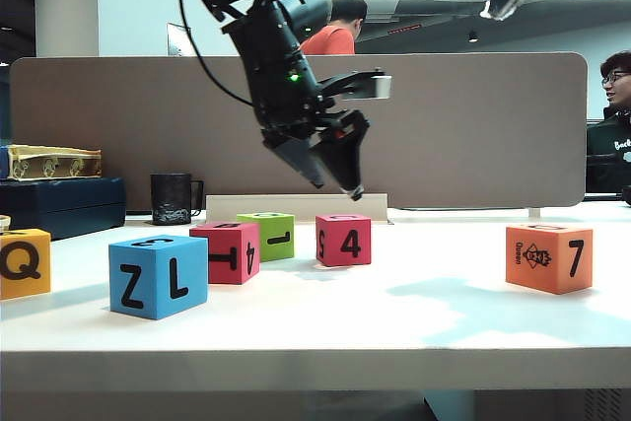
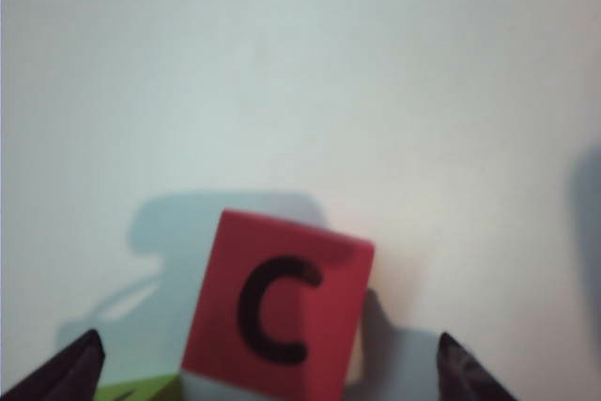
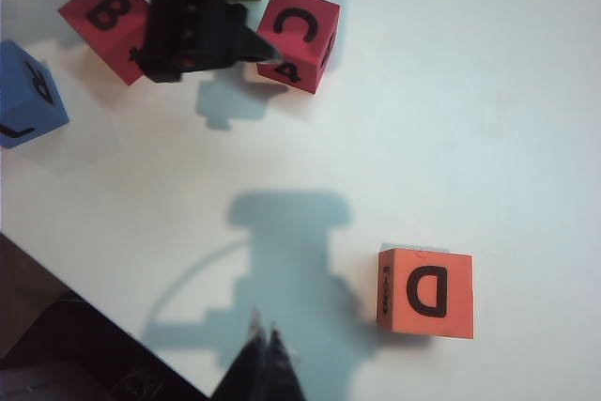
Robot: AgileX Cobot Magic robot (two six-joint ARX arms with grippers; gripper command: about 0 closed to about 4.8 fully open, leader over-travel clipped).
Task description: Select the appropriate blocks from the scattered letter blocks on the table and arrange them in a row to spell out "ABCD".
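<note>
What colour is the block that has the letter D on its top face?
Orange D block, with a black letter; the right wrist view shows it best.

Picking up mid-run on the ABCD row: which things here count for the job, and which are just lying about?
For the job:
blue A block
red B block
pink C block
orange D block
left gripper, open above the C block

Lying about:
yellow Q block
green block
black mug
dark box
</note>
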